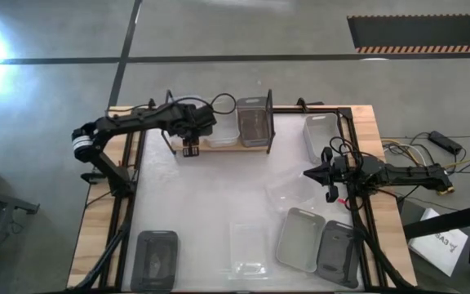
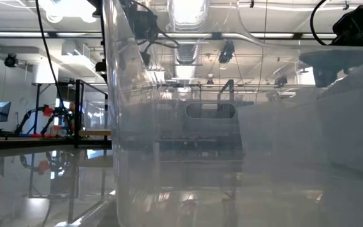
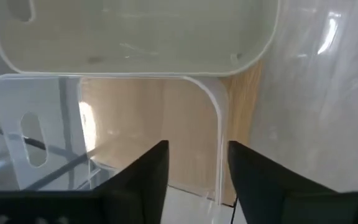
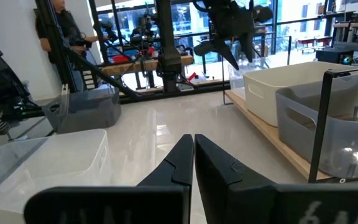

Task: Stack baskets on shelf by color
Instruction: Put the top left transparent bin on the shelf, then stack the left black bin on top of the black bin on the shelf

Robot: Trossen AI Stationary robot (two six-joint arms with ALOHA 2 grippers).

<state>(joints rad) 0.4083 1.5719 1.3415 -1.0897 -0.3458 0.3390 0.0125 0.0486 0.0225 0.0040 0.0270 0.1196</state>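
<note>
While the left gripper [image 1: 191,149] hangs over the left end of the shelf [image 1: 219,144], its jaws stand apart with nothing between them.

On the shelf, a white basket [image 1: 223,131] sits just beside a grey basket [image 1: 253,122], which stands near the shelf's middle. In the left wrist view the white basket [image 3: 135,37] lies just past the open fingers [image 3: 143,177], with the shelf board [image 3: 160,130] under it. To the right of the shelf another white basket [image 1: 321,135] lies on the surface [image 1: 202,204]. The right gripper [image 1: 310,173] waits well to the right of the shelf and nearer the front, jaws pressed together and holding nothing. Far from the shelf, along the front edge, lie a dark grey basket [image 1: 154,260], a clear basket [image 1: 248,249], a light grey basket [image 1: 300,238] and another dark grey basket [image 1: 338,253].
</note>
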